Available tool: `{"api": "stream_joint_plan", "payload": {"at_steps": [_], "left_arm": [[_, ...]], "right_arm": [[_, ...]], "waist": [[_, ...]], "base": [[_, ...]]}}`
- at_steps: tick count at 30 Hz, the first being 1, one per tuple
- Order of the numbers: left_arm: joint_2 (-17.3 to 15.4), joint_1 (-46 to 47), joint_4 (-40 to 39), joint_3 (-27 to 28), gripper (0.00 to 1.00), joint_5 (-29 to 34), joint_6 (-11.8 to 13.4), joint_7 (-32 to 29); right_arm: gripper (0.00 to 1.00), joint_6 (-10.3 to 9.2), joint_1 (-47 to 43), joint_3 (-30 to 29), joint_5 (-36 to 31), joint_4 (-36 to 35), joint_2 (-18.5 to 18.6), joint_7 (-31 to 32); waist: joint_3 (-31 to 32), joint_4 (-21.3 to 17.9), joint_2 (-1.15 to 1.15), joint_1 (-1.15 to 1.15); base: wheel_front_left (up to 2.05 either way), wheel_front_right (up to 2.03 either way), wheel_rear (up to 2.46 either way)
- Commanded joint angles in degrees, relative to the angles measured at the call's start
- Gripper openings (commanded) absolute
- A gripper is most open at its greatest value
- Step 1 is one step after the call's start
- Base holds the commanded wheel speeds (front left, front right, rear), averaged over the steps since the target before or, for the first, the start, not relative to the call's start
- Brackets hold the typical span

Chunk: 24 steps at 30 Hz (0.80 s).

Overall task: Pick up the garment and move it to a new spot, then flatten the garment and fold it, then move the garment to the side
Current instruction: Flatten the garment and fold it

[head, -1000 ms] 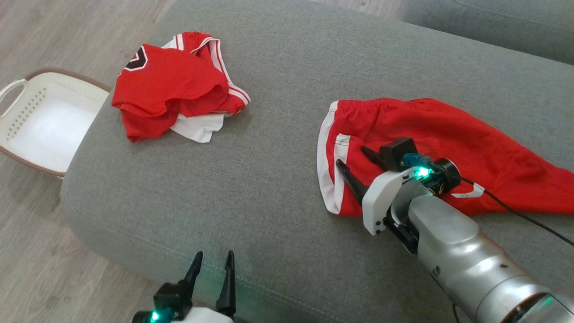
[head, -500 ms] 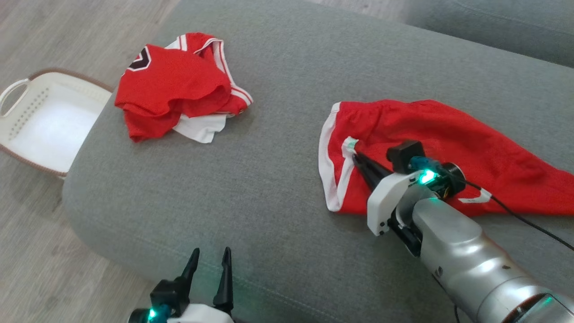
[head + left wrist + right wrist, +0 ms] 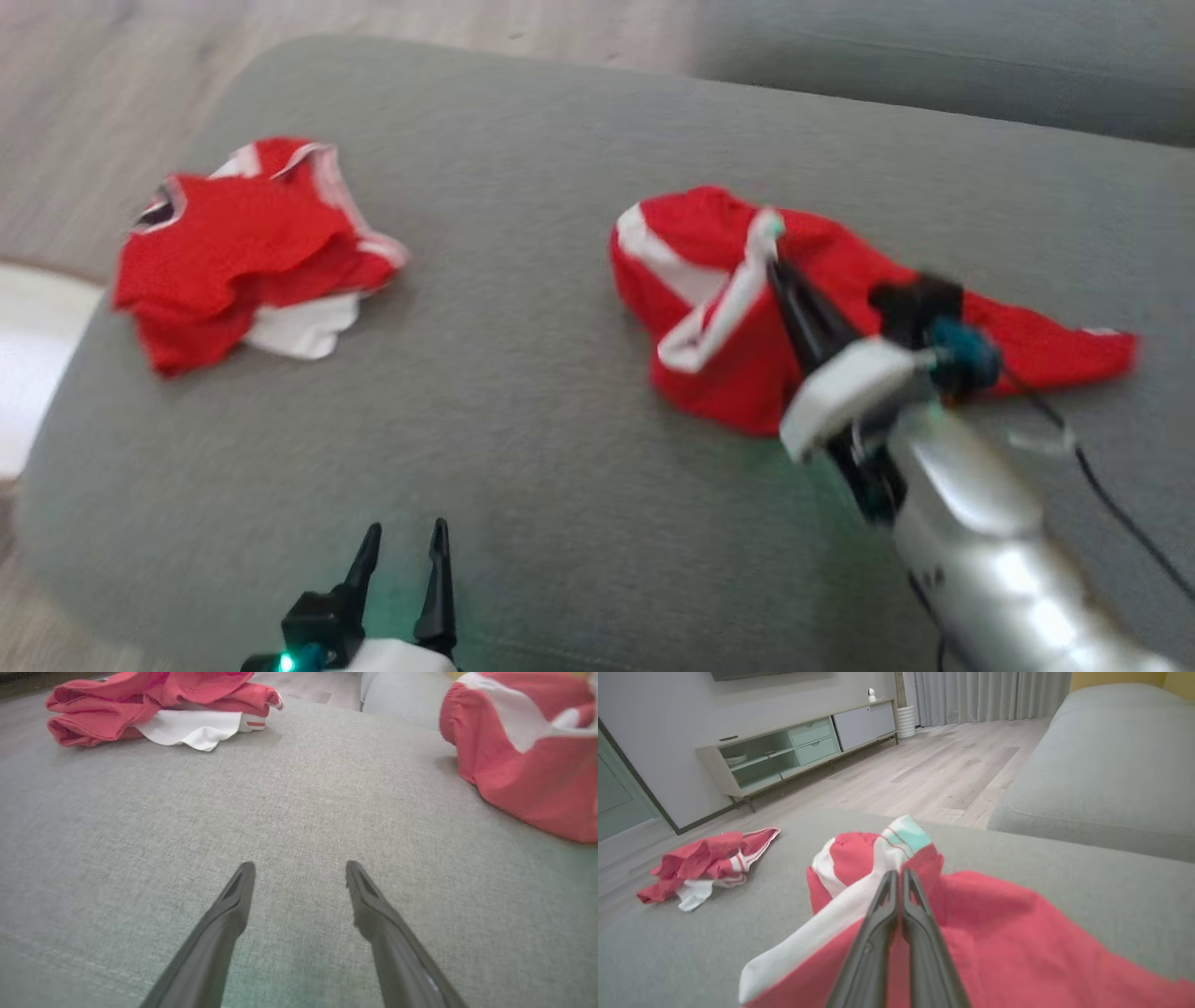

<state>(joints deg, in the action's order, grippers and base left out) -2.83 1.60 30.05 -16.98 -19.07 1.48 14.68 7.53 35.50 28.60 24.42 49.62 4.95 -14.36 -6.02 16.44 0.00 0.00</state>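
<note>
Head view's blurry, but the right hand (image 3: 773, 266) is pinched together on the white-trimmed hem of the red mesh shorts (image 3: 728, 392), bunched toward the right edge of the grey sofa cushion (image 3: 523, 392). Left hand (image 3: 403, 539) sits near the front edge, fingers apart, empty. Looks like the pick-up step; next it needs a clean lift and carry to bare cushion.

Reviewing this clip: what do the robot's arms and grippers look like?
The left gripper and right gripper each have two long, tapered black jaws on a black mount with a white housing. The left shows a green light. The right forearm is rounded silver, with a teal connector and thin black cable beside it.
</note>
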Motion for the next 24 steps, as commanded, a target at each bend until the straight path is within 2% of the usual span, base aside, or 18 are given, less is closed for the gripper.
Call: {"api": "stream_joint_plan", "payload": {"at_steps": [1,6,11,12,13,14,20,24], "left_arm": [[0.0,0.9,-1.3,2.4,1.0,0.5,-0.2,0.3],[0.0,0.8,-1.4,2.5,1.0,0.7,-0.6,0.3],[0.0,1.1,-1.6,2.3,1.0,0.7,-0.5,0.3],[0.0,1.2,-1.6,2.2,1.0,0.7,-0.5,0.3],[0.0,1.3,-1.6,2.1,1.0,0.8,-0.6,0.3],[0.0,1.5,-1.6,2.0,1.0,0.9,-0.6,0.3],[0.0,3.8,-2.8,1.4,1.0,1.4,-1.6,0.3],[0.0,8.3,-5.4,-1.5,1.0,2.1,-3.6,0.3]], "right_arm": [[0.0,-0.04,-2.5,-1.1,-1.8,-3.7,-0.4,-0.6],[0.0,-0.04,-7.7,-6.1,-4.6,-7.4,-0.3,-0.6],[0.0,-0.04,-11.3,-11.0,-6.5,-7.3,0.2,-0.6],[0.18,-0.04,-12.0,-12.2,-7.1,-6.8,0.3,-0.6],[0.9,-0.04,-12.5,-13.6,-7.7,-6.5,0.3,-0.6],[1.0,-0.04,-12.9,-15.1,-8.7,-6.4,0.4,-0.6],[1.0,-0.04,-15.7,-24.7,-14.8,-8.9,-0.9,-0.6],[1.0,-0.04,-17.2,-27.7,-17.0,-11.2,-1.8,-0.6]], "waist": [[2.3,-5.3,0.0,0.0],[3.4,-9.6,0.0,0.0],[3.5,-11.7,0.0,0.0],[3.4,-12.2,0.0,0.0],[3.2,-12.6,0.0,0.0],[3.0,-13.0,0.0,0.0],[1.5,-15.0,0.0,0.0],[-0.1,-16.4,0.0,0.0]], "base": [[0.0,0.0,0.0],[0.0,0.0,0.0],[0.0,0.0,0.0],[0.0,0.0,0.0],[0.0,0.0,0.0],[0.0,0.0,0.0],[0.0,0.0,0.0],[0.0,0.0,0.0]]}}
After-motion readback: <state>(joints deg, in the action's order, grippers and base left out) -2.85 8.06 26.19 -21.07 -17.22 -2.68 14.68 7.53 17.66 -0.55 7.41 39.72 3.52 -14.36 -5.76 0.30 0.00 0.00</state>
